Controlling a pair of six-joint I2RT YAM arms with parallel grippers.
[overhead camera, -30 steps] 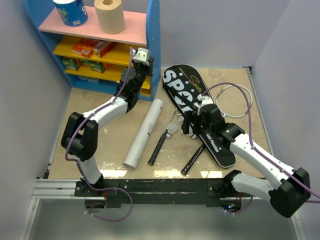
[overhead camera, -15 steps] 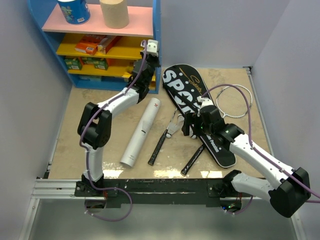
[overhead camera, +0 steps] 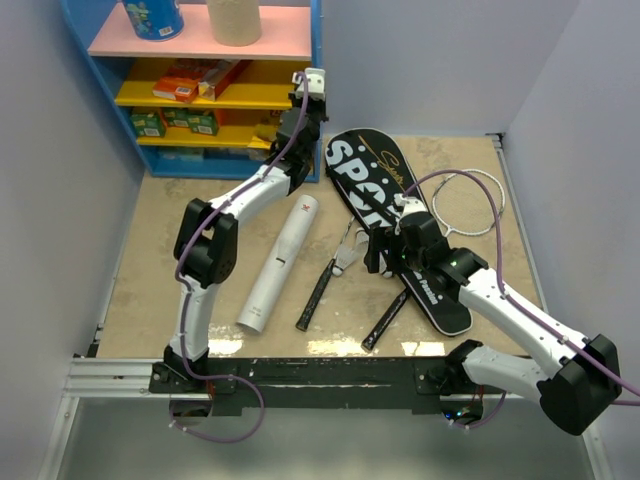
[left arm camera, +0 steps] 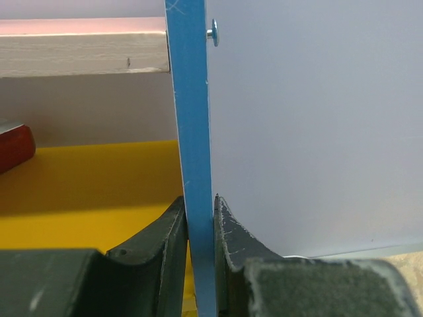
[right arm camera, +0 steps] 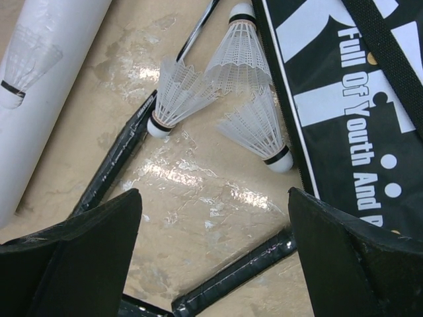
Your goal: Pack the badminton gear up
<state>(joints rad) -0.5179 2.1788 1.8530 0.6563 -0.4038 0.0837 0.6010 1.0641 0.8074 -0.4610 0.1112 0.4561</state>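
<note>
The left gripper (left arm camera: 200, 210) is clamped on the upright blue side panel (left arm camera: 195, 119) of the blue-framed shelf unit w/ pink top and yellow shelves (overhead camera: 200, 97). One finger is pressed on each face of the panel, and the arm is stretched out across the table. The right gripper (right arm camera: 213, 195) is held w/ fingers wide apart and nothing btwn them. It hovers over three white feathered shuttlecocks (right arm camera: 241, 59) lying on the tan table top (right arm camera: 198, 191).

All the task gear is found on the table:
- The long white tube (overhead camera: 279, 266) is laid diagonally, left of centre and apart from both grippers.
- The black racket-shaped bag lettered SPORT (overhead camera: 362, 180) is laid flat, right of centre. Its near end is partly covered by the right arm in the top view.
- One black-handled racket (overhead camera: 316, 296) is laid just right of the tube, its thin shaft running up toward the bag's edge. Its head can't be made out.
- A second black handle (overhead camera: 385, 320) is seen at the bag's near end.
- A white racket hoop (overhead camera: 472, 205) is seen right of the bag. Which handle it joins can't be told.

The shuttlecocks are clustered btwn the first racket's shaft and the bag, one just beside the bag's edge.
</note>
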